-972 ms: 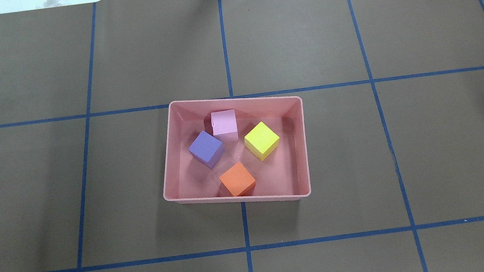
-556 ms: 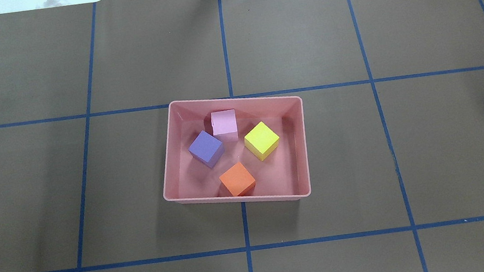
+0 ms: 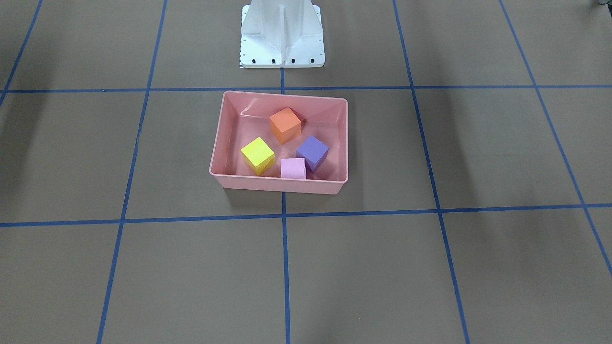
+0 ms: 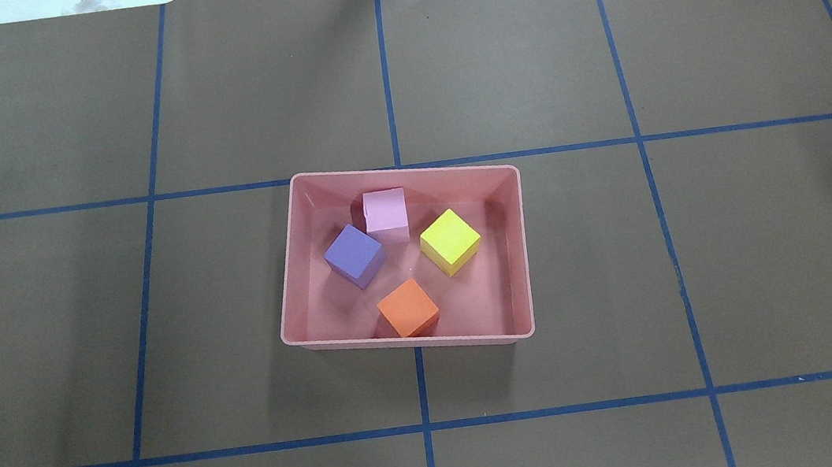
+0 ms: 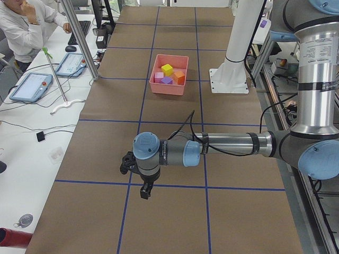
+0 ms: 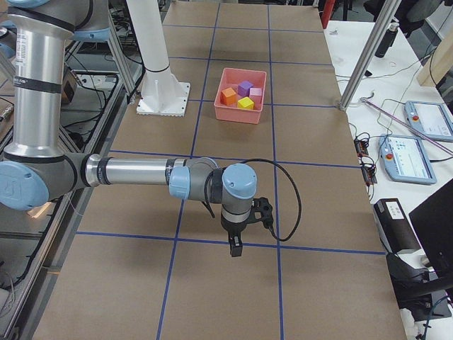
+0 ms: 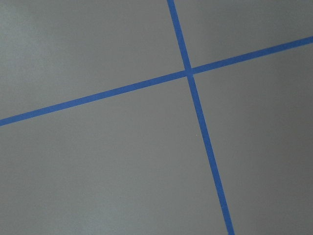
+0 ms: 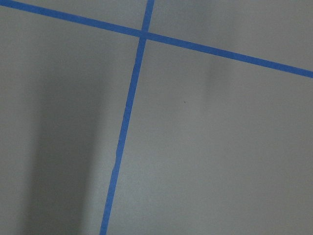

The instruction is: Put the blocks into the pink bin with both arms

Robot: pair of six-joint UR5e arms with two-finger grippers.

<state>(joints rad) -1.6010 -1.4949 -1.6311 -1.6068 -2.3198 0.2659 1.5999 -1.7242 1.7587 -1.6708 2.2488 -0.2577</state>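
The pink bin (image 4: pixel 291 265) sits mid-table and holds all four blocks: orange (image 4: pixel 408 307), yellow (image 4: pixel 450 240), purple (image 4: pixel 353 254) and light pink (image 4: pixel 385 210). It also shows in the front view (image 3: pixel 279 185), with orange (image 3: pixel 285 124), yellow (image 3: pixel 257 155), purple (image 3: pixel 312 152) and light pink (image 3: pixel 292 168) inside. My left gripper (image 5: pixel 144 190) shows only in the left side view, far from the bin over bare table. My right gripper (image 6: pixel 236 248) shows only in the right side view, likewise far off. I cannot tell whether either is open or shut. Neither holds a block.
The white arm base (image 3: pixel 282 36) stands behind the bin. Blue tape lines (image 7: pixel 188 72) grid the brown table cover. A side desk with tablets (image 5: pixel 32 87) and a seated person (image 5: pixel 24 29) lies beyond the table's far edge.
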